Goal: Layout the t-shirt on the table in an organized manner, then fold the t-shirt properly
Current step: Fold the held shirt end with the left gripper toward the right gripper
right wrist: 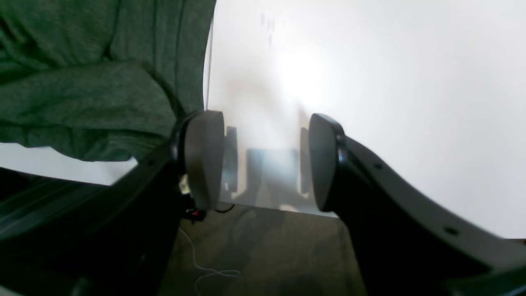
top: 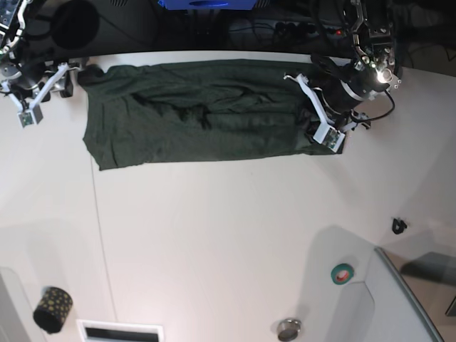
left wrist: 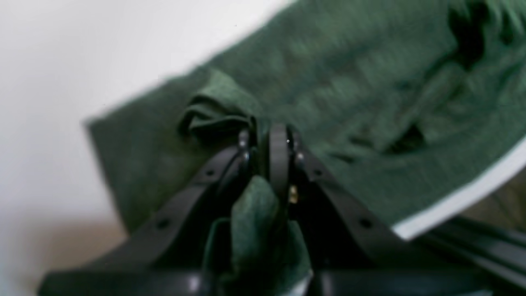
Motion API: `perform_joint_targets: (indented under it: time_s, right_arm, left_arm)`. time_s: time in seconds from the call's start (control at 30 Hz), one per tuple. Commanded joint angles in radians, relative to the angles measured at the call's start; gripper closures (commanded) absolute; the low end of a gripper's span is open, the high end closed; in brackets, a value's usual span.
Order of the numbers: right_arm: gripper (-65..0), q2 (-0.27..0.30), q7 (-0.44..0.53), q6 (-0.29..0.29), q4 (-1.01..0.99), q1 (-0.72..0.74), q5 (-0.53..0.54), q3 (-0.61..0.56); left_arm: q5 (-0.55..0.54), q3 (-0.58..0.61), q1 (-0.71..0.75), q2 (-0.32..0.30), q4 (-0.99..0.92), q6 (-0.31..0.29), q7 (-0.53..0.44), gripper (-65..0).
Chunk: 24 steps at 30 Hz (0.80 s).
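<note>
While the left gripper point(left wrist: 269, 142) pinches a bunched fold of the green t-shirt point(top: 199, 117) at one end, the right gripper point(right wrist: 266, 160) hangs spread and empty just beside the opposite end. Lying as a long band along the far edge of the white table point(top: 228, 235), the shirt runs lengthwise between the two arms.

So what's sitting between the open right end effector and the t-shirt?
Nothing. In the right wrist view, the right end effector frames only bare white table; the t-shirt lies just beside its left finger, whether touching I can't tell.
</note>
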Motion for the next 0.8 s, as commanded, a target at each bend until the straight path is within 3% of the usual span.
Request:
perform_joint_targets:
  time_s: [0.0, 0.37, 0.77]
  right_arm:
    - [-30.5, 0.014, 0.016, 0.001, 0.02, 0.003, 0.01, 0.006]
    - [-30.5, 0.014, 0.016, 0.001, 0.02, 0.004, 0.01, 0.006]
    - [-30.5, 0.014, 0.016, 0.001, 0.02, 0.004, 0.01, 0.006]
  left_arm:
    - [-0.022, -0.001, -0.008, -0.001, 0.022, -0.006, -0.022, 0.0]
    - [-0.025, 0.183, -0.054, -0.004, 0.015, 0.107, -0.022, 0.0]
    - [-0.025, 0.252, -0.091, -0.001, -0.088, 0.11, -0.022, 0.0]
